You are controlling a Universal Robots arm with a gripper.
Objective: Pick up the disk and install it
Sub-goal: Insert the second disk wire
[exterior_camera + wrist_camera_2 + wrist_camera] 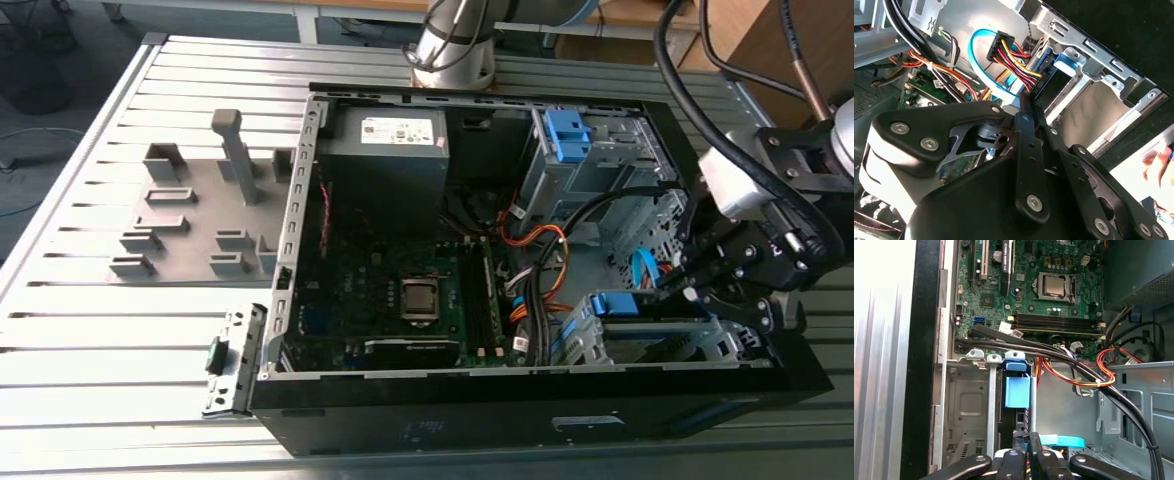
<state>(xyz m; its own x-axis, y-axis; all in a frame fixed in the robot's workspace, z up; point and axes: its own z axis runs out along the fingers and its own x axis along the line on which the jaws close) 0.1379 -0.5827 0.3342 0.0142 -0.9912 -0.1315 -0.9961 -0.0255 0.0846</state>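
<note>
1. My gripper has its fingers nearly closed, pinching something thin, close to the disk's end.
2. One disk: its bright blue carrier shows edge-on and the label is hidden.
3. It stands in a slot of the metal cage, inside the case.
4. One more blue clip sits in the other cage, well apart.

- Bright blue plastic carrier in the first wrist view: one plain blue.
- Flat motherboard circuit board: dark green.
- Thin wire bundle: red, yellow, orange.
- Ribbed metal table: pale grey stripes.
</note>
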